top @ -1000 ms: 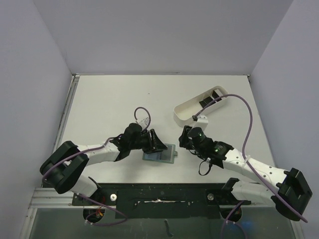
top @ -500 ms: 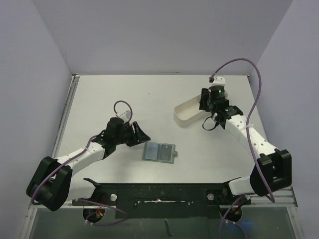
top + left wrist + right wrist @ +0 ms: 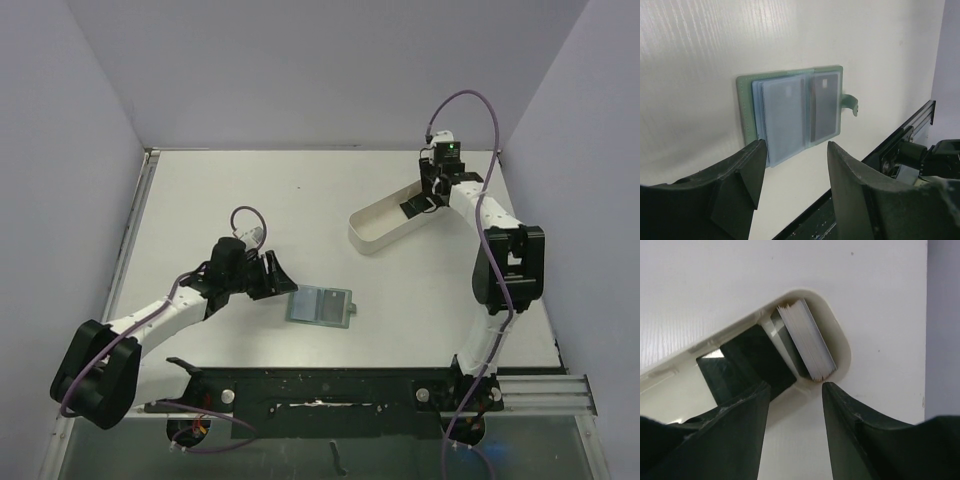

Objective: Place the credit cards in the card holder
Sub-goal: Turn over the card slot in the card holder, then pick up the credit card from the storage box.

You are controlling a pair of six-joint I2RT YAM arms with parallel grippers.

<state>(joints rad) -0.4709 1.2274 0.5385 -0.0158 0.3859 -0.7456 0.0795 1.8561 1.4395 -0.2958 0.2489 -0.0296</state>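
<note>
Left fingers (image 3: 281, 277) stood wide apart with nothing between them, low over the table (image 3: 220, 190) and pointing toward 3 o'clock. The left arm lay bent and stretched out from the 7 o'clock corner. Just past those fingers, not touching them, the card holder (image 3: 322, 305) lay open and flat, with a dark card showing in its 3 o'clock pocket and its snap tab (image 3: 852, 102) sticking out.

Right fingers (image 3: 430, 197) were parted too, gripping nothing, and hung over the 2 o'clock end of the white tray (image 3: 372, 232). The right arm reached far out toward 1 o'clock. The credit cards (image 3: 807, 340) were packed on edge against the tray's rounded end, with black ones lying beside them.
</note>
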